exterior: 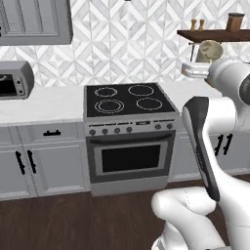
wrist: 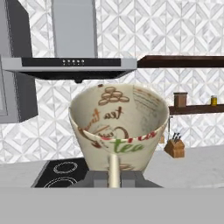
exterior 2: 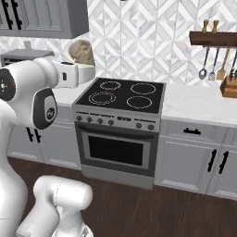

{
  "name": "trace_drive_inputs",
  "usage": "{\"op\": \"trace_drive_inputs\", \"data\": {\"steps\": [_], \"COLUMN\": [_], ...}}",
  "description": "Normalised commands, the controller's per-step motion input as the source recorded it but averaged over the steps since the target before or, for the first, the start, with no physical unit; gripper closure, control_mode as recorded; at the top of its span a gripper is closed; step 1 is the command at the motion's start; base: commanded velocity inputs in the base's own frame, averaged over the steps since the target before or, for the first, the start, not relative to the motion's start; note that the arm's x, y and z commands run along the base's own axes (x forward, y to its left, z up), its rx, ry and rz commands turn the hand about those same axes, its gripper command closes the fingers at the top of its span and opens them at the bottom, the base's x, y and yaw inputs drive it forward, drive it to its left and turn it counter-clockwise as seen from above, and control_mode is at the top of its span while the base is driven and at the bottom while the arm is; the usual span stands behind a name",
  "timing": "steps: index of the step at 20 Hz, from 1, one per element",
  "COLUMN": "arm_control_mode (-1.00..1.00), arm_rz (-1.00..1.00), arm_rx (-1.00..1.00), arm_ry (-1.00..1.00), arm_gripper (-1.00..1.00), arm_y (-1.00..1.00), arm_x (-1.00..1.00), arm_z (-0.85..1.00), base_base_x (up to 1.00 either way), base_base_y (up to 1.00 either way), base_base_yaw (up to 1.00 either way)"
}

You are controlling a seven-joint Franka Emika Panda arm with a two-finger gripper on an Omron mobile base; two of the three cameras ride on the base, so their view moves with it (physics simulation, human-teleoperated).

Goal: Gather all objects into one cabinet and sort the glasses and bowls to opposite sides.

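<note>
From the left base view, the pincer (exterior: 209,54) is raised high over the counter to the right of the stove (exterior: 129,134), and the beige cup (exterior: 211,50) sits in it at the tip of the white arm; the fingers themselves are hidden behind the wrist here, so how far they stand apart cannot be told from this side. Above the pincer runs a dark wooden shelf (exterior: 215,34) with a brown canister on it, and well off to the pincer's left are a grey wall cabinet (exterior: 35,22) and a toaster oven (exterior: 15,80) on the counter. From the right base view, the pincer (exterior 2: 81,58) holds the same cup (exterior 2: 81,52) above the left rear corner of the stove (exterior 2: 119,120), with the grey upper cabinet (exterior 2: 44,17) just above and behind it, and a knife block (exterior 2: 229,86) far to its right. In the hand view, the cup (wrist: 119,129) rises straight ahead of the pincer (wrist: 113,177), its mottled wall marked with tea lettering, the jaws closed on its handle. Beyond it hang a range hood (wrist: 72,65) and the patterned tile wall.
</note>
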Motion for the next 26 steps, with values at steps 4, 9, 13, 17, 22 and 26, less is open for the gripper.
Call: {"op": "trace_drive_inputs", "data": {"steps": [4, 9, 13, 17, 22, 26], "arm_control_mode": [1.00, 1.00, 1.00, 1.00, 1.00, 1.00], "arm_rz": [0.00, 0.00, 0.00, 0.00, 0.00, 0.00], "arm_rx": [0.00, 0.00, 0.00, 0.00, 0.00, 0.00], "arm_ry": [0.00, 0.00, 0.00, 0.00, 0.00, 0.00], "arm_gripper": [1.00, 1.00, 1.00, 1.00, 1.00, 1.00], "arm_y": [0.00, 0.00, 0.00, 0.00, 0.00, 0.00], "arm_x": [0.00, 0.00, 0.00, 0.00, 0.00, 0.00], "arm_z": [0.00, 0.00, 0.00, 0.00, 0.00, 0.00], "base_base_x": [-0.22, -0.28, -0.28, -0.27, -0.27, -0.26], "base_base_y": [1.00, 1.00, 1.00, 1.00, 1.00, 1.00], "base_base_yaw": [0.00, 0.00, 0.00, 0.00, 0.00, 0.00]}}
